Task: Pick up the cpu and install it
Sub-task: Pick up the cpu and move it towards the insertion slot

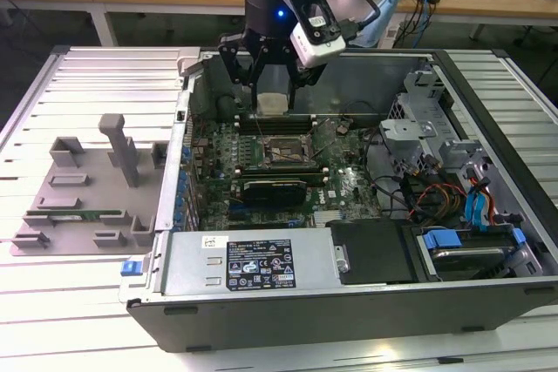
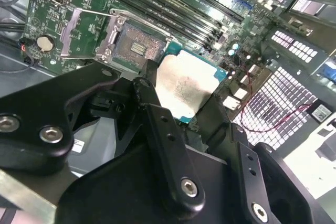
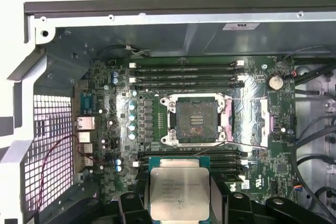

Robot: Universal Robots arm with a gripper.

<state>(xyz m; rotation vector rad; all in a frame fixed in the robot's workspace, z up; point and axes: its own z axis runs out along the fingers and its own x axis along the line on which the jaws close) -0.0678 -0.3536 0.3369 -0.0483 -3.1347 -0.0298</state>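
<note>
Gripper: upper centre of the exterior view, clamped on the chip's edges.
Cpu: held aloft, offset from the open socket.
Risk: tilted or misaligned lowering would likely bend socket pins; a slack grip could drop it.

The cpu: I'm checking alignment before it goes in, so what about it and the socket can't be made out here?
- Underside of the cpu: faces away in both wrist views.
- One cpu edge: first wrist view, lost at the picture's edge.
- Where the gripper grips it: second wrist view, hidden by its own black links.
- Socket pins: too small in every view.
</note>
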